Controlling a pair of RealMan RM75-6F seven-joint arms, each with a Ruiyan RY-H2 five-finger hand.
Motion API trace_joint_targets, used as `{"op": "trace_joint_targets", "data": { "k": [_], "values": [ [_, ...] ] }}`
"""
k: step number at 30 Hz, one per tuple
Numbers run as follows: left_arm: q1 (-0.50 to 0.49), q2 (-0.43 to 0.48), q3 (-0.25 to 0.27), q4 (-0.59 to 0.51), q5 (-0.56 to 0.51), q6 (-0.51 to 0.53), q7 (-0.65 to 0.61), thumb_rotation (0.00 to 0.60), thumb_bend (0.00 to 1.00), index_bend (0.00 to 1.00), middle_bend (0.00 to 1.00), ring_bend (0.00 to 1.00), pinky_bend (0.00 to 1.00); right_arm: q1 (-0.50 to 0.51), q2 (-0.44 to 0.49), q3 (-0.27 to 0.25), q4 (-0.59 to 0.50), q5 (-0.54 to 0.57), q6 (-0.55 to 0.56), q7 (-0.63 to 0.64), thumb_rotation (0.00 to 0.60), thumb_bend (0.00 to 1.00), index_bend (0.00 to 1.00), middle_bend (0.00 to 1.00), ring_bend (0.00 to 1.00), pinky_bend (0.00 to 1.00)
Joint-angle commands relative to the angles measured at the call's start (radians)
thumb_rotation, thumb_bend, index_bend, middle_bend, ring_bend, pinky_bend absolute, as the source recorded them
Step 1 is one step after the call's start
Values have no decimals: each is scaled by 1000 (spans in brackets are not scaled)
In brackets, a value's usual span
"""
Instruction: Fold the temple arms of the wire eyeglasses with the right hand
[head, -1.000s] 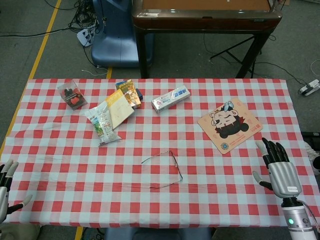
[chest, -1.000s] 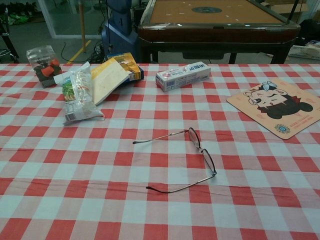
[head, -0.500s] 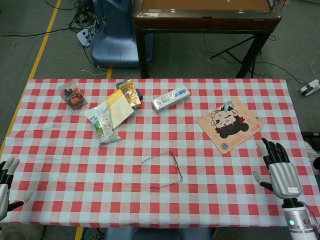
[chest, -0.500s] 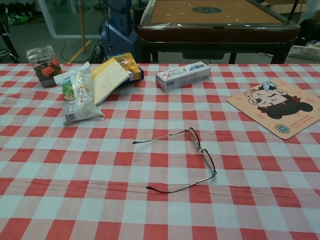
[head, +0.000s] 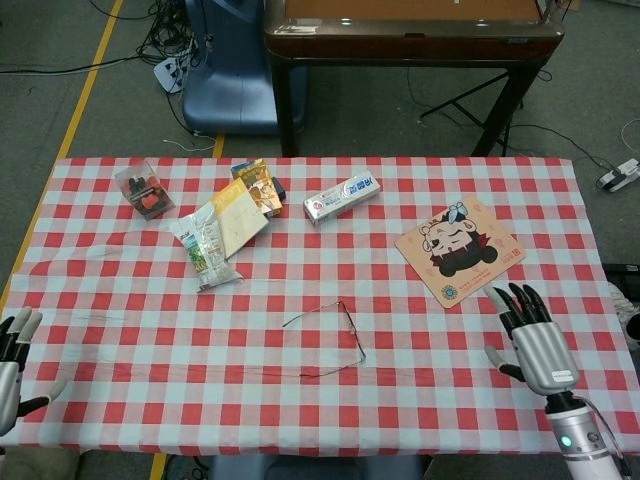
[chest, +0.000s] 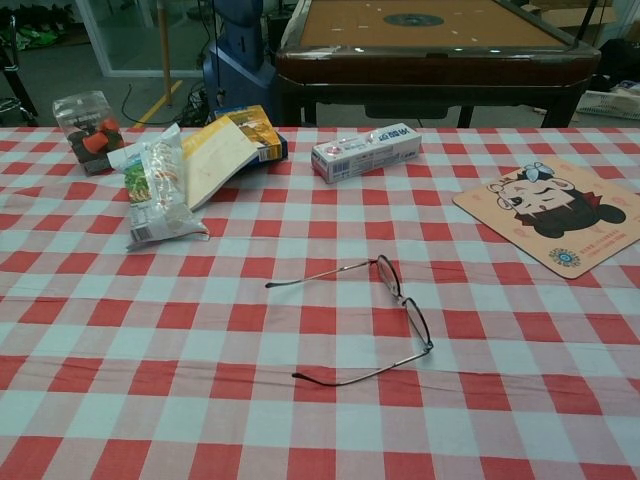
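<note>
- While nothing on it is held yet, the red-and-white checked cloth-covered bench (head: 470, 180) carries everything, and its near edge is cut off in the chest view.
- Compared with a second ago, the right hand (head: 530, 340) has slid left and a little farther onto the bench at the near right corner. Its fingers (head: 512, 300) are spread wide and hold nothing. I read this as the start of the reach, with the folding itself not begun.
- At the near left edge the left hand (head: 12, 362) has barely moved in the head view. Its fingers are apart and empty, and most of it is cut off by the frame.
- Neither hand shows in the chest view.
- Far right lies a flat orange cartoon-printed mat (head: 459, 251), untouched and clear of the right hand's path.
- Far left sits a cluster of snack packets and a pale booklet (head: 226, 222), with a white toothpaste box (head: 343, 197) just right of it. Their print is too small to read.
- The thin dark wire eyeglasses (chest: 403, 301) lie near the bench's middle, well apart from the right hand, unmoved, both temple arms splayed open toward the left.
- From the head view the frame is only a faint line. The hinges are too fine to make out there.
</note>
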Motion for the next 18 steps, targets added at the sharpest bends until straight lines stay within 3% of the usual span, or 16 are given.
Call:
{"op": "trace_joint_targets", "data": {
  "k": [1,5,8,12,18],
  "values": [
    [1,-2,4,-3,2,-1,3,600,164,0,0,0,0,50,-16,-11,-34,-42,-66,-33,600,322,0,377,280,325],
    [6,-5,9,-5,6,6,2,600,164,0,0,0,0,135,-45,-14,-83,-57,-203,-71,600,409,0,707,696,663],
    [13,-5,13,-1,7,14,-3,600,164,0,0,0,0,201,-73,-13,-104,-39,-317,-82,600,489,0,887,891,809],
    [23,-5,17,8,-3,20,-16,600,164,0,0,0,0,266,-113,-1,-116,3,-424,-123,600,626,0,989,994,933],
    [39,-7,23,26,-14,27,-39,600,164,0,0,0,0,323,-159,-1,-130,83,-525,-200,600,767,0,1000,1000,1000]
  ]
}}
